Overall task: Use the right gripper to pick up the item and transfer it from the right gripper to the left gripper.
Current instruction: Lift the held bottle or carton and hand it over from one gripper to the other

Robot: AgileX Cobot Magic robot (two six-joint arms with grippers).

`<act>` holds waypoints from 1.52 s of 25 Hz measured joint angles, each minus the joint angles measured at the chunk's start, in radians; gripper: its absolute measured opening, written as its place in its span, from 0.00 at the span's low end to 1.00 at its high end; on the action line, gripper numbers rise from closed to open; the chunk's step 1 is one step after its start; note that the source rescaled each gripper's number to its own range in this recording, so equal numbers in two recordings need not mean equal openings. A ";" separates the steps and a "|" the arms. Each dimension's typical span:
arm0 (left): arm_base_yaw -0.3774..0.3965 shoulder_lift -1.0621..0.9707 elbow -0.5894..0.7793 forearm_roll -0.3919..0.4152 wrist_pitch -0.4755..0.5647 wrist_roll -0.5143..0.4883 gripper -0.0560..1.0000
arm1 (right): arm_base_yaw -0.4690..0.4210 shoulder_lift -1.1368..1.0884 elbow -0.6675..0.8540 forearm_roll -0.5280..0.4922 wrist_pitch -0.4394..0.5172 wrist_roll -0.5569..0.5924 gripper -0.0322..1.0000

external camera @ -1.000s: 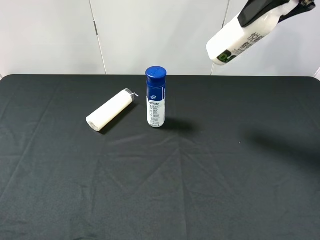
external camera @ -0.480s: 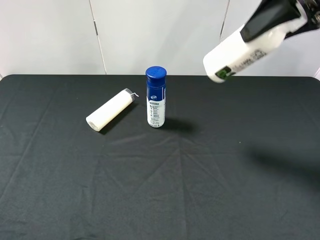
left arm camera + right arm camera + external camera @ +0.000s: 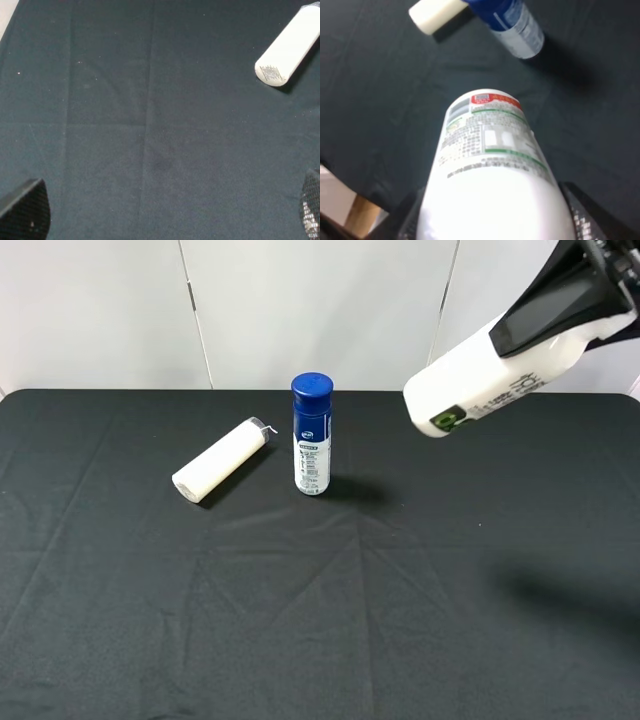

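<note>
The item, a white bottle with a green-and-black label (image 3: 480, 385), hangs tilted in the air at the upper right, above the black table. My right gripper (image 3: 545, 320) is shut on its upper part. In the right wrist view the bottle (image 3: 492, 170) fills the space between the two fingers (image 3: 405, 220), base pointing away; its cap is hidden. My left gripper (image 3: 167, 210) shows only in the left wrist view: its two fingertips (image 3: 25, 210) stand wide apart, open and empty, above bare cloth. It is out of the high view.
A cream-white capless tube (image 3: 222, 460) lies on its side left of centre, also in the left wrist view (image 3: 290, 47). A taller blue-capped bottle (image 3: 312, 435) stands upright beside it. The black cloth (image 3: 320, 620) covers the whole table.
My right gripper has come lower and nearer the camera with the bottle still held. The tube and the blue-capped bottle have not moved.
</note>
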 joint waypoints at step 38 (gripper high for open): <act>0.000 0.000 0.000 0.000 -0.003 0.000 1.00 | 0.334 0.000 0.023 0.079 -0.001 -0.156 0.04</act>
